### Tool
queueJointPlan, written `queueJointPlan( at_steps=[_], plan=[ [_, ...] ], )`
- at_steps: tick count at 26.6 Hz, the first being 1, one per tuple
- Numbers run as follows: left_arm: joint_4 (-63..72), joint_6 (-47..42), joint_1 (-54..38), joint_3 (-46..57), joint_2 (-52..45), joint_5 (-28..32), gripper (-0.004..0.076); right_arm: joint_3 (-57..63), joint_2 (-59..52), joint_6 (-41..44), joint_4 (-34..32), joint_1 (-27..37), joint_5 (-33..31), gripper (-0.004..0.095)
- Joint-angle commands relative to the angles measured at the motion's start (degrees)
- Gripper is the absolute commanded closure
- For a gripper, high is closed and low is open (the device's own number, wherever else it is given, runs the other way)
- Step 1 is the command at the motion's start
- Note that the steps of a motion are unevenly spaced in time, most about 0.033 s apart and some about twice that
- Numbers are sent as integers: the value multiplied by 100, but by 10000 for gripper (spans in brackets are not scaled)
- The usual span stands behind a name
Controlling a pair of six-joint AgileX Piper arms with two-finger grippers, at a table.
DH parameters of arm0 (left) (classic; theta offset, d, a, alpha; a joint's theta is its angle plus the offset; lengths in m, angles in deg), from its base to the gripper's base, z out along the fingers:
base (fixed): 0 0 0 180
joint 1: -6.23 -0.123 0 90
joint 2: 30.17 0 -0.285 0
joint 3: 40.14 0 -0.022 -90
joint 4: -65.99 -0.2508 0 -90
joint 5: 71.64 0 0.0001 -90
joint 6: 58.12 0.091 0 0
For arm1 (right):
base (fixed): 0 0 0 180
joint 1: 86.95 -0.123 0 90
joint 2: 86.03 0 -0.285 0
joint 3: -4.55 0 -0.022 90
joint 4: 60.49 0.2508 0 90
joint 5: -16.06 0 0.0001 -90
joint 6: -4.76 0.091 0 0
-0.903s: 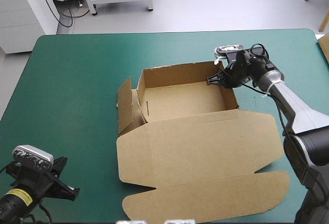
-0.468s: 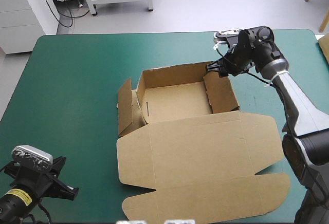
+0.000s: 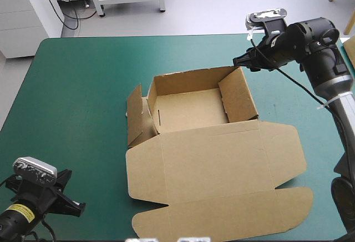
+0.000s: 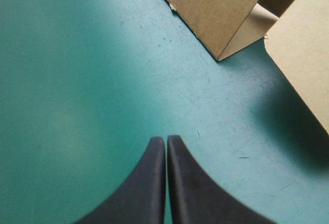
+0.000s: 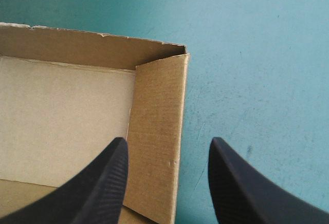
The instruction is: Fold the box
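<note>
At the table's near left corner the left gripper (image 4: 166, 138) hung over the bare teal-green cover (image 4: 77, 80). Its black fingers were pressed together into one pointed arch with nothing between them. Ahead of it, well apart, stood the nearest part of the box (image 3: 211, 159): a side flap (image 4: 211, 13) leaning outward on the left side, with the edge of the flat board beside it. The brown box sat around the middle of the table as an open tray, its lid (image 3: 213, 161) lying flat toward the near edge. A long tuck flap (image 3: 222, 214) with rounded ends lay at the very front, and a smaller flap (image 3: 283, 153) lay flat on the lid's right. Beyond the lid the tray (image 3: 191, 109) had its left, far and right walls raised, the right wall (image 5: 154, 131) upright and meeting the far wall at the corner. Farthest off, the right gripper (image 5: 168, 142) hovered above that far right corner, fingers partly open and grasping nothing. The right wall's top edge showed between them in the wrist view, and from above the fingertips seemed just clear of the board.
</note>
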Motion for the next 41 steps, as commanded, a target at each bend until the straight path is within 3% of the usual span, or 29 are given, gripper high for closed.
queueJointPlan(
  at_steps=[1, 9, 15, 21, 26, 28, 30, 31, 33, 37, 41],
  plan=[
    [36, -62, -22, -142, 44, 314, 731, -135, -174, -73, -44, 5, 221, 450],
    [167, -62, -22, -142, 44, 300, 731, -75, 315, -26, 57, 5, 221, 450],
    [167, -62, -22, -142, 44, 300, 731, 915, 460, 24, -12, 5, 252, 450],
    [167, -62, -22, -142, 44, 311, 731, 1813, 621, 24, -4, 5, 981, 450],
    [156, -62, -22, -142, 44, 311, 731, 1959, 794, 130, -4, 5, 1174, 456],
    [145, -62, -22, -142, 44, 311, 731, 1959, 784, 163, -4, 5, 1272, 516],
    [145, -62, -22, -142, 44, 311, 731, 1959, 771, 175, -4, 5, 1314, 637],
    [145, -62, -22, -142, 44, 311, 731, 1959, 771, 175, -4, 5, 1314, 814],
    [145, -62, -22, -120, 44, 311, 731, 1959, 745, 201, -4, 5, 1260, 921],
    [145, 11, -22, -111, 44, 320, 731, 1837, 620, 201, -44, 5, 894, 929],
    [145, -1, -22, -111, 44, 320, 731, 959, -5, 177, -299, 5, 222, 929]
  ],
)
